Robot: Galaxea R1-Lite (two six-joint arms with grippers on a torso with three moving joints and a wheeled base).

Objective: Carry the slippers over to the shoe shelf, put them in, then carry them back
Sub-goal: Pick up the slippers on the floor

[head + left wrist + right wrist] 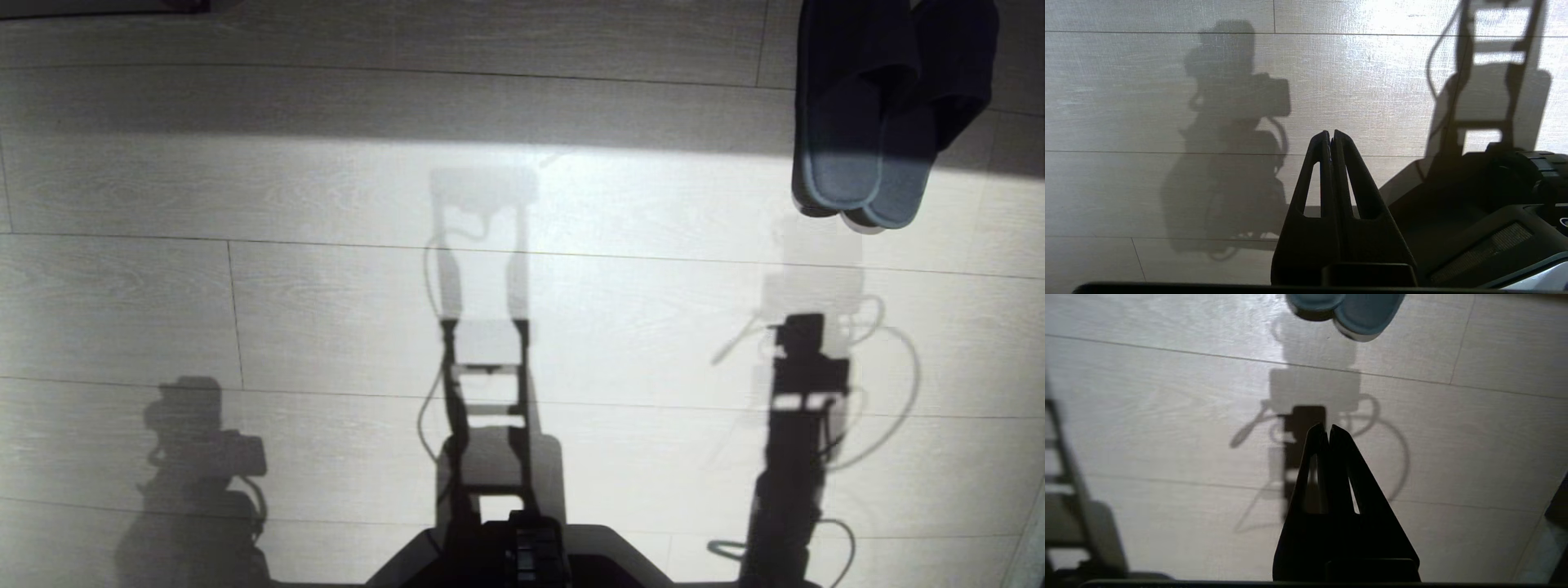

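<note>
- Nearest the robot, its own dark base (506,555) sits at the lower edge of the head view; neither arm shows there, only their shadows on the pale plank floor (245,310).
- The left pincer (1330,136) hangs over bare floor beside the base, its two fingers pressed together with nothing between them; it looks parked.
- The right pincer (1327,430) is also pressed together and empty, pointing across the floor toward the slippers (1345,310), which lie well apart from it.
- Farther out, the slippers (878,122) lie on the floor at the robot's front right, side by side and overlapping, heels toward the robot and toes away.
- Judging from this, the task is at its very start: nothing is picked up, and the carry, the placing and the return all remain.
- The shoe shelf is in no view, so its direction cannot be told.
- The slippers' toes are cut off by the head view's top edge and lie in shadow; the right wrist view catches only their heel ends.
- How firmly the two slippers rest on each other cannot be made out.
</note>
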